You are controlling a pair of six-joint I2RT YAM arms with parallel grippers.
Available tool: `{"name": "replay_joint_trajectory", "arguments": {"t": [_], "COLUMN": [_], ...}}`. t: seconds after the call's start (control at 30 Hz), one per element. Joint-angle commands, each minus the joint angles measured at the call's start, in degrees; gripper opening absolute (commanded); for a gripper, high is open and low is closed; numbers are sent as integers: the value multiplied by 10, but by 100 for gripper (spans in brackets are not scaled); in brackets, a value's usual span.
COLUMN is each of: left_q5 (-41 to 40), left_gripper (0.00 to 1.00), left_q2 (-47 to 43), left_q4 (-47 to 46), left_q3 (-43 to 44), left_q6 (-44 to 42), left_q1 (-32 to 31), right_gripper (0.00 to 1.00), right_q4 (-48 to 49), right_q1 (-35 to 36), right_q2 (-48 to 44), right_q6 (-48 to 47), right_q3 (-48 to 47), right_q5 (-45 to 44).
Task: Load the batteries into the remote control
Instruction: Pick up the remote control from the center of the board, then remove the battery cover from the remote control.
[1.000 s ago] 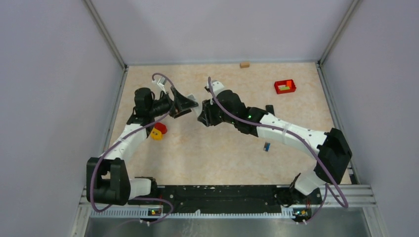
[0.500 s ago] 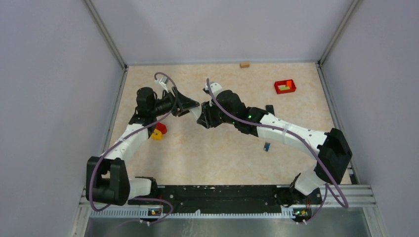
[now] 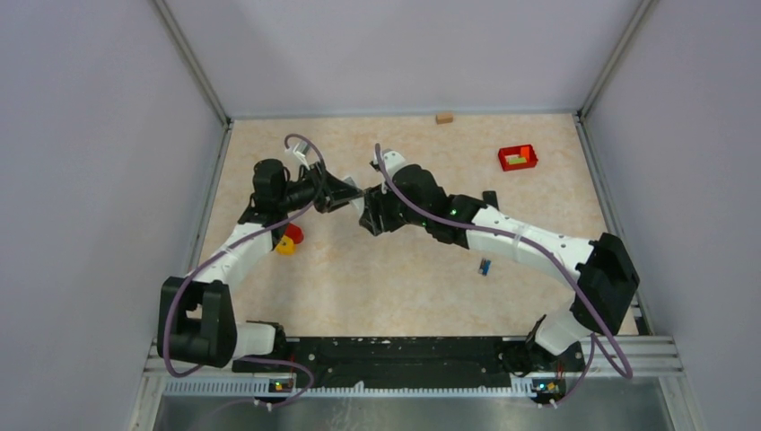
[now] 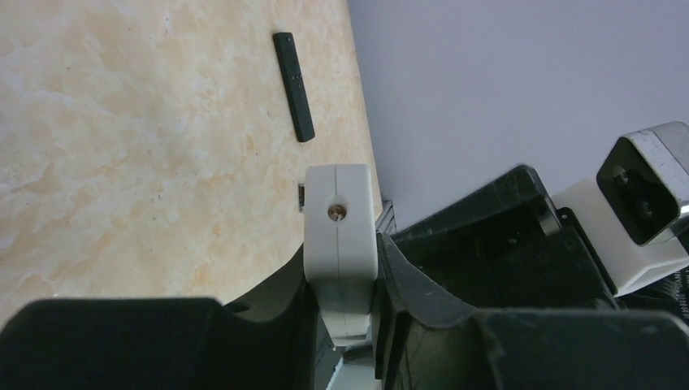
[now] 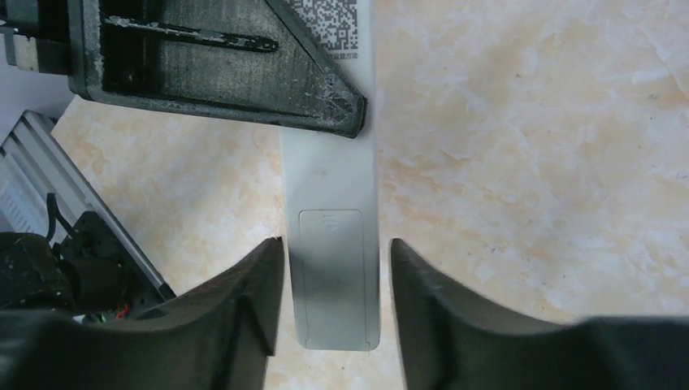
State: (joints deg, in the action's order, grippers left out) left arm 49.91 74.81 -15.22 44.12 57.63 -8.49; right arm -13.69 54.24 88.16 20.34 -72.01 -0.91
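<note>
We see a beige marbled tabletop (image 3: 404,287) with lilac walls (image 3: 404,54) around it. The white remote (image 5: 333,284) is mid-table, left gripper (image 4: 341,268) clamped on one end and right gripper (image 5: 335,244) opening around the other. A small blue battery (image 3: 485,266) lies near the right arm, and a red bin (image 3: 518,158) sits far right.

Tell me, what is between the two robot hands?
The white remote. In the right wrist view it runs from the right gripper straight to the left gripper, with only the left one clamping it.
</note>
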Motion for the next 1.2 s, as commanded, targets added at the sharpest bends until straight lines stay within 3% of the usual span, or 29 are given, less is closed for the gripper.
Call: {"name": "replay_joint_trajectory", "arguments": {"t": [0.0, 0.03, 0.07, 0.13, 0.23, 0.43, 0.57, 0.77, 0.9, 1.17], "left_q5": [8, 8, 9, 11, 19, 26, 3, -39, -53, -72], "left_gripper": [0, 0, 0, 0, 0, 0, 0, 0, 0, 0], "left_q2": [5, 5, 4, 5, 10, 19, 8, -7, -11, -40], "left_q4": [-27, -30, -35, -50, -94, -222, -244, -258, -261, -268], "left_q3": [6, 8, 10, 12, 13, 7, 12, 14, 13, 15], "left_q6": [-16, -18, -20, -16, 11, 111, 148, 189, 205, 244], "left_q1": [-4, -4, -4, -4, -4, -7, -18, -38, -45, -45], "right_gripper": [73, 85, 91, 95, 96, 90, 89, 88, 78, 38], "right_q4": [29, 32, 34, 49, 117, 230, 341, 422, 441, 443], "right_q1": [0, -6, -17, -56, -105, -121, -121, -121, -120, -121], "right_q2": [-26, -38, -48, -83, -141, -212, -206, -157, -141, -137], "right_q6": [16, 39, 60, 122, 225, 402, 490, 544, 557, 571], "right_q3": [-8, 2, 10, 40, 112, 215, 254, 244, 241, 260], "right_q5": [-10, -1, 19, 67, 119, 81, 99, 140, 152, 151]}}
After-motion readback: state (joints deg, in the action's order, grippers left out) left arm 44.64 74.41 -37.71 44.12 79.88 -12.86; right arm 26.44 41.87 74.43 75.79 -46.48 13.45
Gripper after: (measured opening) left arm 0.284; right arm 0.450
